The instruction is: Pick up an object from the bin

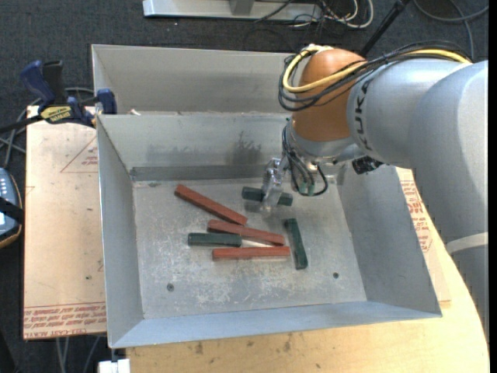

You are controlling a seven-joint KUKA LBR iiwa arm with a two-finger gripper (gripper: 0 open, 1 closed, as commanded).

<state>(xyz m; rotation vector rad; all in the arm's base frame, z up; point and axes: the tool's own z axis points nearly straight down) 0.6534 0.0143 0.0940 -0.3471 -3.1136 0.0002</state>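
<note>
The grey metal bin (116, 208) is holding six small bars, all loose on its floor and gathered toward the middle and the far side. The arm is reaching in over the bin's right-hand wall as the camera sees it, with its orange wrist cover (326, 99) and looped yellow cables (299, 64) hanging above the far right corner. The gripper (270, 193) is pointing down at the floor near the middle of the far wall, and it is sitting right over a short dark green rectangular block (250, 195). The block is lying flat, roughly parallel to the far wall, and its two ends are sticking out on either side of the tool. Whether the tool is released or clenched on that block cannot be told from this angle, nor whether the block is being lifted off the floor.

The other five bars are lying a little nearer the front edge. A long red-brown stick (208, 202) is slanting from the far left side of the floor toward the centre. Just below it a second red-brown stick (247, 232) is lying at a shallower slant, and a third red-brown stick (250, 252) is lying almost level beside that one. A dark green stick (213, 239) is resting against the left ends of those two. Another dark green stick (295, 244) is standing apart on their right, pointing toward the front edge.
</note>
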